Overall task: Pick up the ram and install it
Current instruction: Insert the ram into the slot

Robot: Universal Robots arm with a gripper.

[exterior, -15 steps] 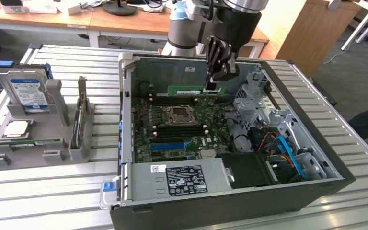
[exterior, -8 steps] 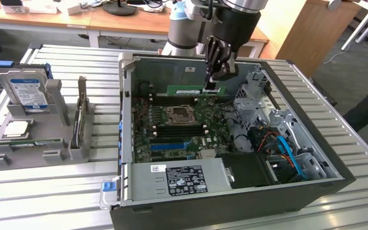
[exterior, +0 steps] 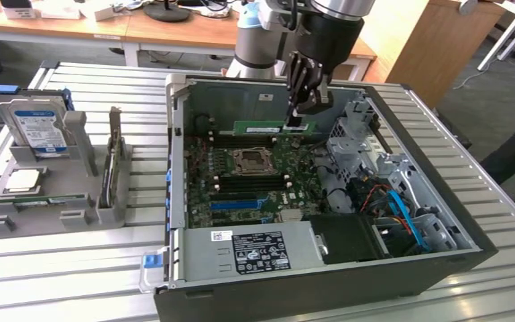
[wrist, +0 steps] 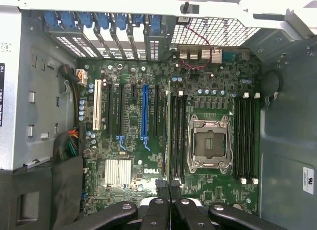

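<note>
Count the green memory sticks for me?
2: the ram held by the gripper inside the case, and seemingly a second stick lying in the grey tray. More may be hidden.

The ram (exterior: 259, 127) is green with a white label, and the gripper (exterior: 299, 122) is black. The motherboard (exterior: 239, 191) is dark green, with one blue slot (wrist: 145, 111) and one white slot (wrist: 97, 104). The case (exterior: 329, 295) is black outside and grey inside, with a blue latch (exterior: 153, 260). The table (exterior: 61, 282) is silver with a pattern of ribbed lines. At the exterior view's left, the hard drive (exterior: 35, 127) carries a blue and white label, and its holder (exterior: 25, 225) is grey.
</note>
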